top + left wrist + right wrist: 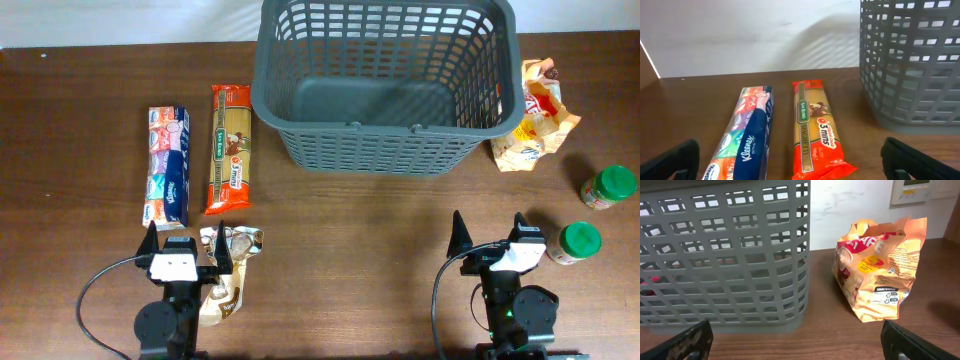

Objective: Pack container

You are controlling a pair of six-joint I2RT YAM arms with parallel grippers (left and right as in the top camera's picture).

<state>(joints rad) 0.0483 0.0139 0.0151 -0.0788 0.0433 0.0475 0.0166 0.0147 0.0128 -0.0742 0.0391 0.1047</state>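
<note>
The dark grey slotted basket (385, 85) stands at the back centre, empty; it also shows in the left wrist view (912, 60) and the right wrist view (722, 255). A Kleenex pack (167, 165) and a red-orange spaghetti packet (230, 148) lie left of it, and show in the left wrist view (747, 135) (817, 130). A silver-brown pouch (228, 275) lies by my left gripper (186, 250), which is open and empty. An orange snack bag (535, 115) (877, 270) lies right of the basket. My right gripper (490, 238) is open and empty.
Two green-lidded jars (608, 187) (575, 242) stand at the right, the nearer one just right of my right gripper. A pale wall runs behind the table's far edge.
</note>
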